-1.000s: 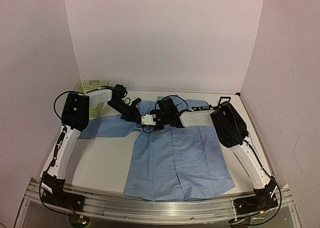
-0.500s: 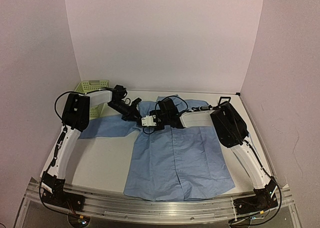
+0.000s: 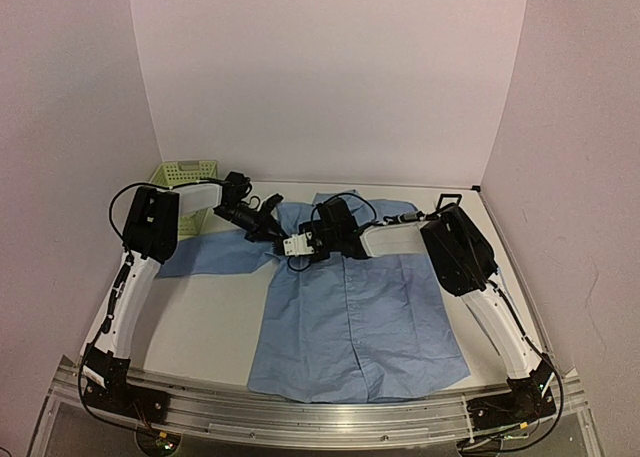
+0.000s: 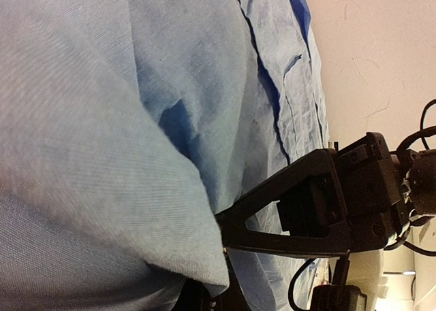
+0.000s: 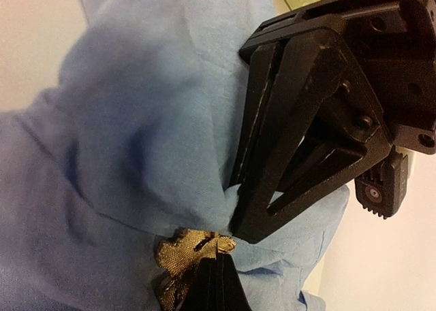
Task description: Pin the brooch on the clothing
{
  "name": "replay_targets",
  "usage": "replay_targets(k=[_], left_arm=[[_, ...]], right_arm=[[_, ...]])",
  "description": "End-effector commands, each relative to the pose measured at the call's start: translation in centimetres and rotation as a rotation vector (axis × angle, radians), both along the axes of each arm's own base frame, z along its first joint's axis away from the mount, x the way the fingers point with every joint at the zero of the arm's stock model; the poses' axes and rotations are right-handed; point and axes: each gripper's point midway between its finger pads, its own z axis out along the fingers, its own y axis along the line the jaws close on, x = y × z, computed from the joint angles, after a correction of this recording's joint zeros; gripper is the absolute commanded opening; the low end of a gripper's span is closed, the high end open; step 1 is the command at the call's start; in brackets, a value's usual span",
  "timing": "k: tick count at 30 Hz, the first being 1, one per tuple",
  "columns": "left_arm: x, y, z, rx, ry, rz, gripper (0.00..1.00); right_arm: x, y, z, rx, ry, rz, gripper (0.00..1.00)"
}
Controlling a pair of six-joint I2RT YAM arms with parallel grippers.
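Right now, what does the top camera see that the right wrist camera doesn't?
Only the top camera shows the whole blue shirt spread on the table, the green basket in the far left corner and the small black frame at the far right. Only the right wrist camera shows the brooch, a tiny golden mesh piece at the right gripper tips, and how the left gripper pinches a fold of cloth. Both show the shirt and the left gripper on it.
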Motion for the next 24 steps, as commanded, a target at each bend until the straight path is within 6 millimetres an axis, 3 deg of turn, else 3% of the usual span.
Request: replay_targets(k=[1,6,11,16,24], left_arm=[[0.2,-1.1,6.5,-0.144,-0.122,-0.053,0.0],[0.3,-1.0,5.8,-0.132,-0.109,-0.048,0.0],[0.1,-1.5,7.0,-0.162,-0.105,-0.063,0.0],[-0.7,-2.8,9.6,-0.224,-0.11,-0.095,0.0],[-1.5,-3.1,9.5,-0.226,-0.064,-0.102,0.0]], right_arm=[[-3.5,-3.6,-7.7,-0.219,0.139,0.024,0.0],[-3.9,-3.7,-7.7,-0.218,0.139,0.049,0.0],[-3.6,-3.7,-7.9,-0.235,0.107,0.058,0.0],[-3.7,-3.9,-8.8,-0.261,0.087,0.079,0.0],[-3.8,-4.1,-10.2,-0.286,0.064,0.064,0.0]])
